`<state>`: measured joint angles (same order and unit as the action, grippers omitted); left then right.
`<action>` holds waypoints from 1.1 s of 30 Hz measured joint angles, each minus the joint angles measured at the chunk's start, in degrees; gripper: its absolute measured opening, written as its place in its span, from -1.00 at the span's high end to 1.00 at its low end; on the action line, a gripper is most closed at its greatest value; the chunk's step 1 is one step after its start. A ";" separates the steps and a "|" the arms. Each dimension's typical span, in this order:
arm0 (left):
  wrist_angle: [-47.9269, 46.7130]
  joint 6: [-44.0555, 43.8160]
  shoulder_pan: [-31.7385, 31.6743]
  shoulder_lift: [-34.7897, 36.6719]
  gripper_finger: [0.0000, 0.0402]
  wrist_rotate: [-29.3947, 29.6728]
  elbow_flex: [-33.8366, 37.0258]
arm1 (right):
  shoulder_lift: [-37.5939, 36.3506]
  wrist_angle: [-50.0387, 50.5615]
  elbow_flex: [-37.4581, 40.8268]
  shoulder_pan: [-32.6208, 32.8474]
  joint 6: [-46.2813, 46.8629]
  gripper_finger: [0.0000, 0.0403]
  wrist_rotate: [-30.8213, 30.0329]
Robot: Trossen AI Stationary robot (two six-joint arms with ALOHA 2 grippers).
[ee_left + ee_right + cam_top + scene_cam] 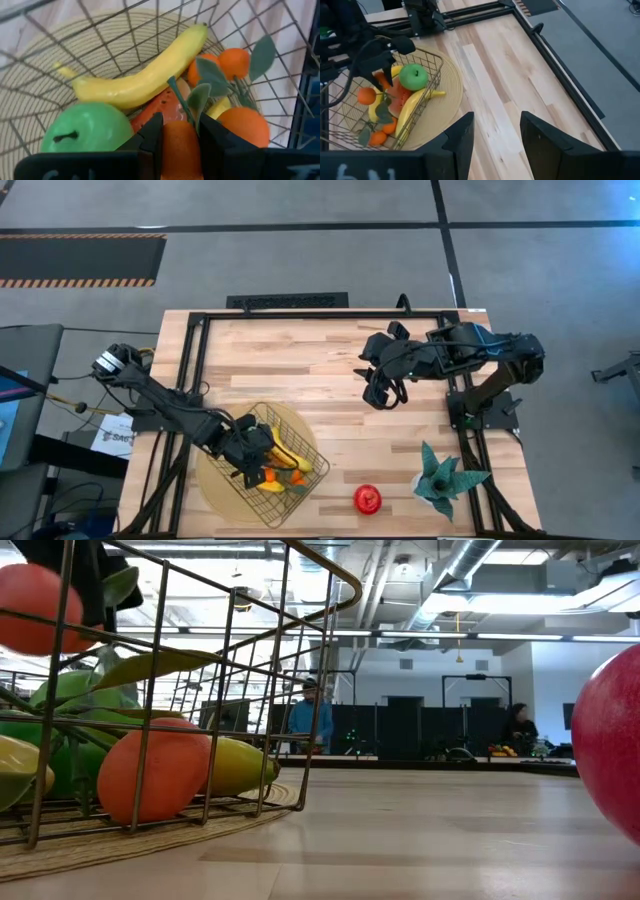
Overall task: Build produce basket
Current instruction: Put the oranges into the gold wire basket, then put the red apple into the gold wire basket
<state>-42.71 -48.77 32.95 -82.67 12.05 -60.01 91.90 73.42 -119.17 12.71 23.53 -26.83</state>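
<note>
The dark wire basket [283, 480] stands on a round tan woven mat [212, 488] at the table's near left. In it lie a yellow banana [145, 70], a green apple [85, 132], a red-orange wedge [160, 107] and leafy oranges [235, 62]. My left gripper [250, 455] reaches down into the basket and is shut on a small leafy orange [180, 155]. A shiny red round fruit [367, 499] rests on the table to the right of the basket. My right gripper [383, 392] is open and empty above the table's middle right. My left gripper pinches the small orange by its two opposite sides [167, 145] between its two fingers. The fingers come slanting down from the table's left into the basket. The orange [30, 605] is held above the other fruits, inside the basket's walls, its leaves [205, 85] sticking out past the fingertips.
A teal spiky-leaved plant [440, 473] stands at the near right, just right of the red fruit. A dark frame rail [300, 315] runs along the table's far and side edges. Bare wood [330, 370] lies between the two arms.
</note>
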 joint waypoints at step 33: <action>5.37 26.20 -13.62 0.09 -0.24 17.99 -20.55 | 0.51 16.28 0.46 6.80 25.58 0.12 12.27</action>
<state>-37.35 -22.57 19.33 -82.59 30.04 -80.56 92.41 89.70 -118.72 19.51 49.11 -14.56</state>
